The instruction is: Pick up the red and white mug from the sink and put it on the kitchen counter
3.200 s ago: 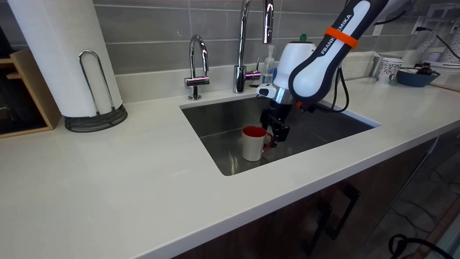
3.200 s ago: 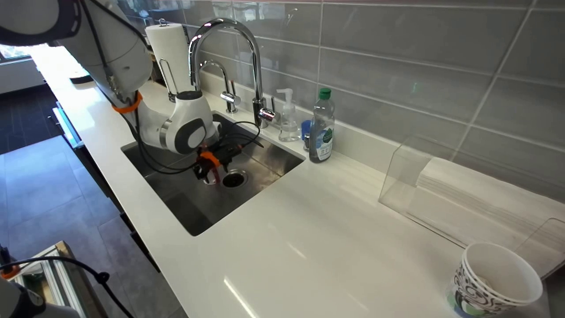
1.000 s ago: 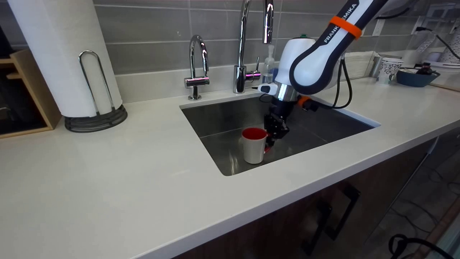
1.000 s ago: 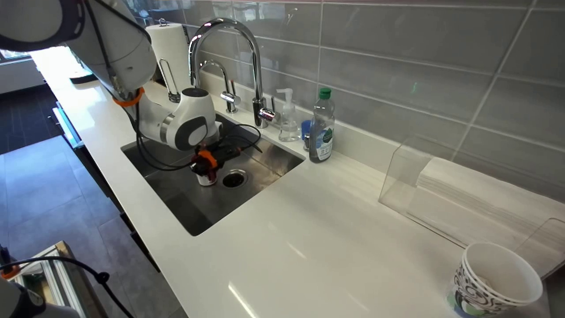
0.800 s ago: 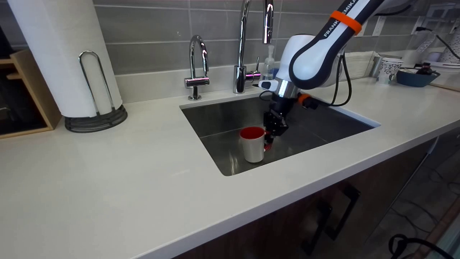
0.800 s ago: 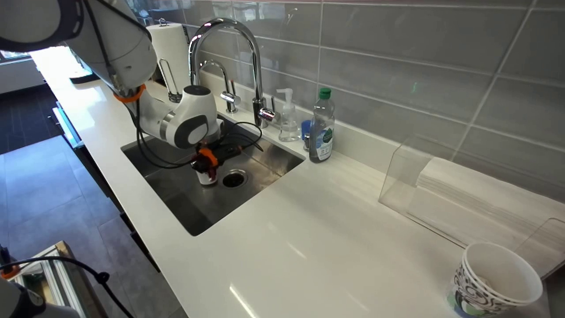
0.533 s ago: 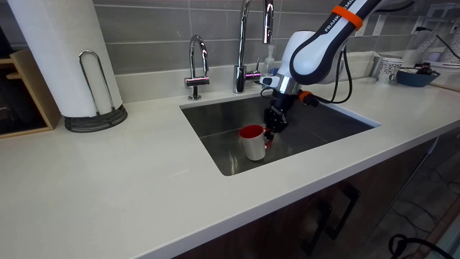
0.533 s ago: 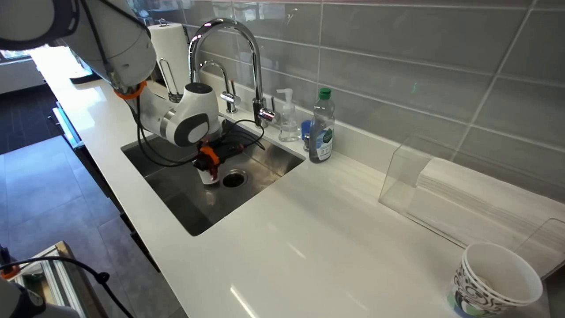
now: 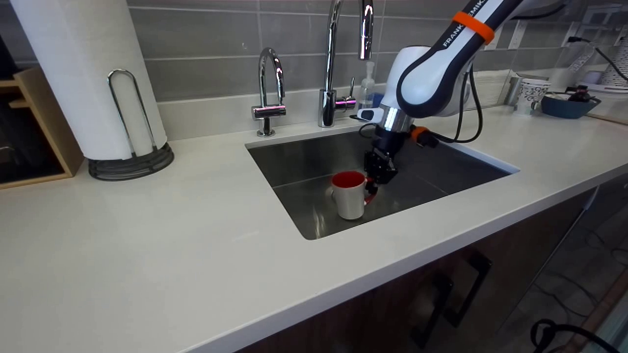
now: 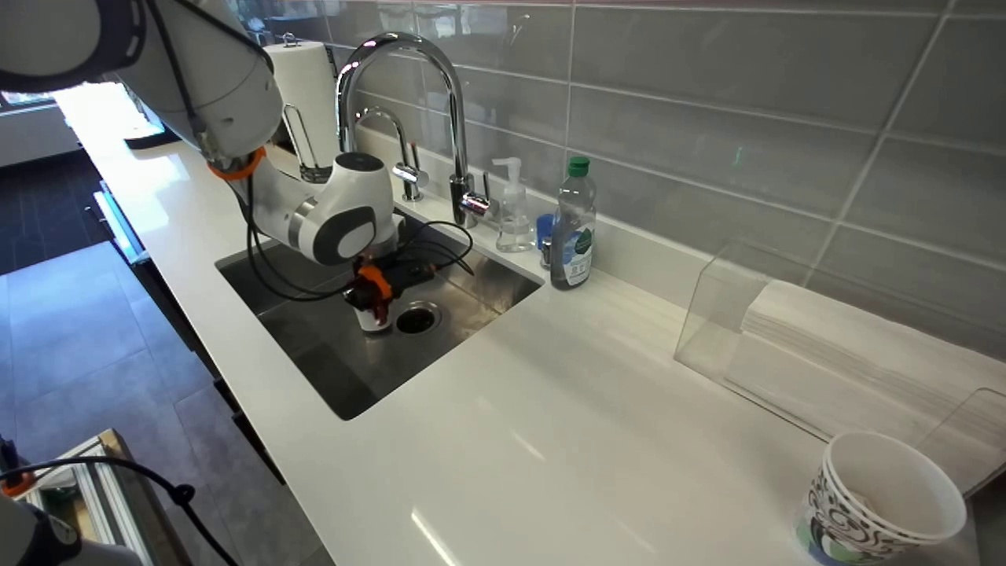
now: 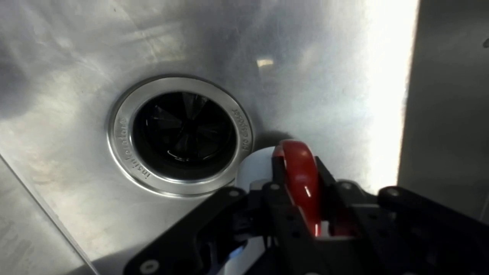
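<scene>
The gripper (image 11: 299, 165) pinches the red handle (image 11: 301, 177) of the mug (image 9: 350, 201), low in the sink (image 9: 304, 159) and near the drain (image 11: 186, 137). To lift it well, go up slowly and keep it level, so it won't bump the sink on its way to the counter (image 9: 171, 245).

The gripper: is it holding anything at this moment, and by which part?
The mug, by its red handle, which is pinched in the gripper.
</scene>
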Action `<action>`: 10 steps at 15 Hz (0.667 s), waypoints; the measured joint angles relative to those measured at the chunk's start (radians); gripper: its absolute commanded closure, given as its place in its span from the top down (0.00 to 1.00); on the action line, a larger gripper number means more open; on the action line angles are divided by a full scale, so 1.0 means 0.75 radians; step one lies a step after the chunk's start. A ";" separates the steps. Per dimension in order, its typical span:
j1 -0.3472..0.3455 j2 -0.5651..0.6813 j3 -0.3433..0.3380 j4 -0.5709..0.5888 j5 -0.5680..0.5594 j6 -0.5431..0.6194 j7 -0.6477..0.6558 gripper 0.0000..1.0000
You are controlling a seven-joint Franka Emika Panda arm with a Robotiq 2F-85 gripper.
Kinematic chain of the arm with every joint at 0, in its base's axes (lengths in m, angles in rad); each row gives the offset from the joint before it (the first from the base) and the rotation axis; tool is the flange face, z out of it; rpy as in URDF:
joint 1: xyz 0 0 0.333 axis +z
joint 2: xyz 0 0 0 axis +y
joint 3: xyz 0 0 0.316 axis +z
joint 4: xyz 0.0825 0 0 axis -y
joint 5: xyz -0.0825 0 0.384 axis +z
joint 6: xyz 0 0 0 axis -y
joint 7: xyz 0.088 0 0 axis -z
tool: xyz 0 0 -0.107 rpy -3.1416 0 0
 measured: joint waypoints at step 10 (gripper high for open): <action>0.077 0.001 -0.094 0.000 -0.002 -0.048 0.000 0.05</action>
